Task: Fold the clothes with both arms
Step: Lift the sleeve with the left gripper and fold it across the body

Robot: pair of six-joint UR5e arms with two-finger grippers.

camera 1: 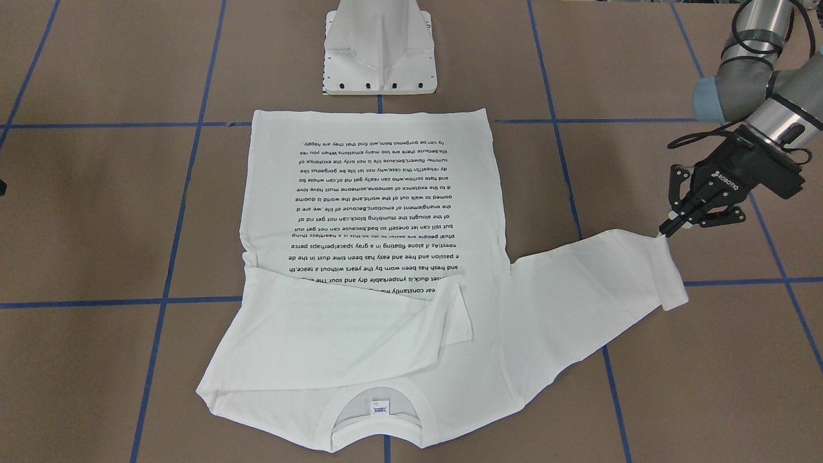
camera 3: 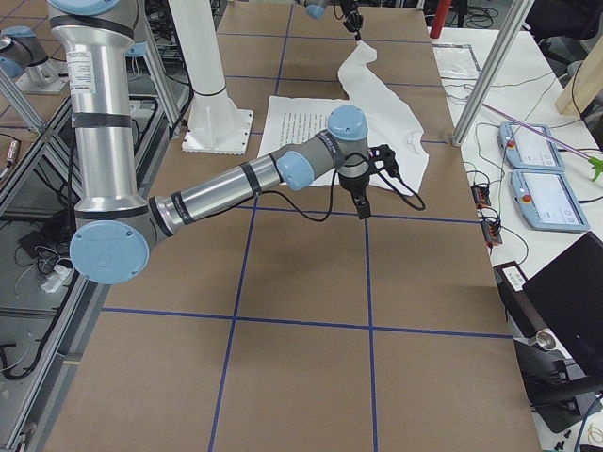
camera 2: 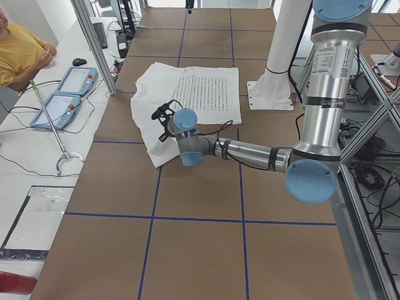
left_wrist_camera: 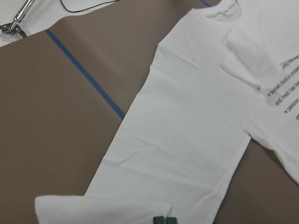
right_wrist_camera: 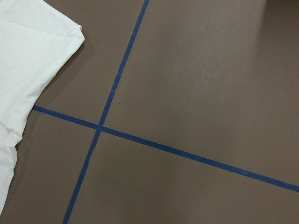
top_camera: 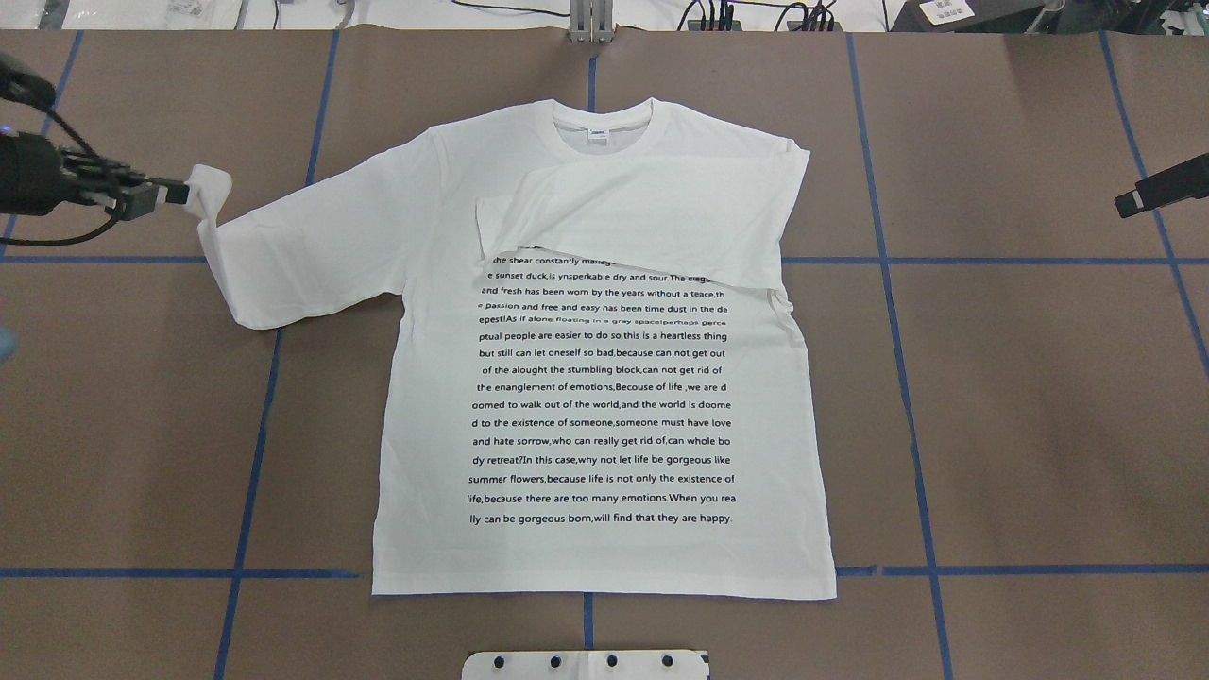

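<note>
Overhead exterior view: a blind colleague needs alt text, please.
A white T-shirt with black text lies flat on a brown table, one sleeve folded across its chest. The left gripper pinches the lifted cuff of the other sleeve; the right gripper hangs clear of the shirt.

Shirt (top_camera: 425, 236): soft, matt white cloth; ribbed collar (top_camera: 604, 118).
Table (top_camera: 1039, 425): matt brown, paper-like covering.
Tape lines (top_camera: 1039, 569): smooth blue.
Right arm (camera 3: 104, 122): brushed silver metal; glossy light-blue caps (camera 3: 108, 254).
Base (camera 1: 379, 71): smooth white metal.
</note>
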